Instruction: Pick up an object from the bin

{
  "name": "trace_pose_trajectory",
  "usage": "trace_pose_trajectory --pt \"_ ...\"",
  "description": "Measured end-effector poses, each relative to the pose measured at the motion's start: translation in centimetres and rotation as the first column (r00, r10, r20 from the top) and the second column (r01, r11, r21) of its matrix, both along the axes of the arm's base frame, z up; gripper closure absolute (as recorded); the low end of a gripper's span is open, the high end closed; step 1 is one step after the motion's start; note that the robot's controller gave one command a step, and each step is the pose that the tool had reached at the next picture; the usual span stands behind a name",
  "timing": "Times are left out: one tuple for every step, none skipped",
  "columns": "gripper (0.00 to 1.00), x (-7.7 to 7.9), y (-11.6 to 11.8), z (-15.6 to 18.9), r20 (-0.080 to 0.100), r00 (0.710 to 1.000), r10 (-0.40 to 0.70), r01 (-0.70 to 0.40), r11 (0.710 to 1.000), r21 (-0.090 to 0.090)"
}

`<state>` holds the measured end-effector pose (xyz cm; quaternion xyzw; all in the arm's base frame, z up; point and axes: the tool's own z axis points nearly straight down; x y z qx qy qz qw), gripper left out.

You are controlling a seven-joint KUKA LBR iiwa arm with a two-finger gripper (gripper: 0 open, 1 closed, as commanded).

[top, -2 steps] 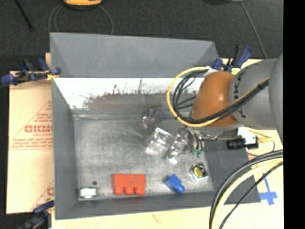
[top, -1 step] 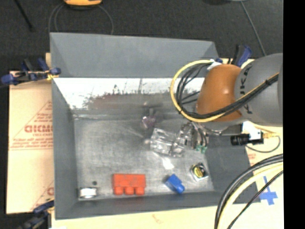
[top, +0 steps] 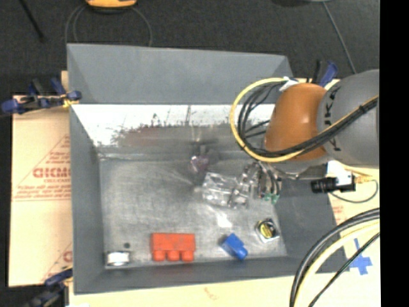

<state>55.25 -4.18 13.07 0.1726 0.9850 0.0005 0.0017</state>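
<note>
My gripper [top: 250,185] hangs low in the right half of the bin, under the orange wrist cover. Its metal fingers reach down beside a crumpled clear plastic piece [top: 219,190] that lies just to their left, touching or nearly so. A small purplish clear thing [top: 199,164] sits a little further up and left. A yellow and black tape measure [top: 266,229] lies below the gripper near the bin's right wall.
Along the front wall lie a blue block [top: 234,246], a red three-knob brick [top: 172,247] and a small silver round thing [top: 117,258] in the left corner. The arm and its cables cover the bin's right rear part.
</note>
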Motion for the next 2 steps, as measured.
trace_pose_trajectory --pt "1.0 0.1 -0.1 4.6 0.001 1.0 0.004 -0.004 1.0 0.0" --pt "1.0 0.1 -0.1 6.3 -0.001 1.0 0.007 -0.007 1.0 0.0"
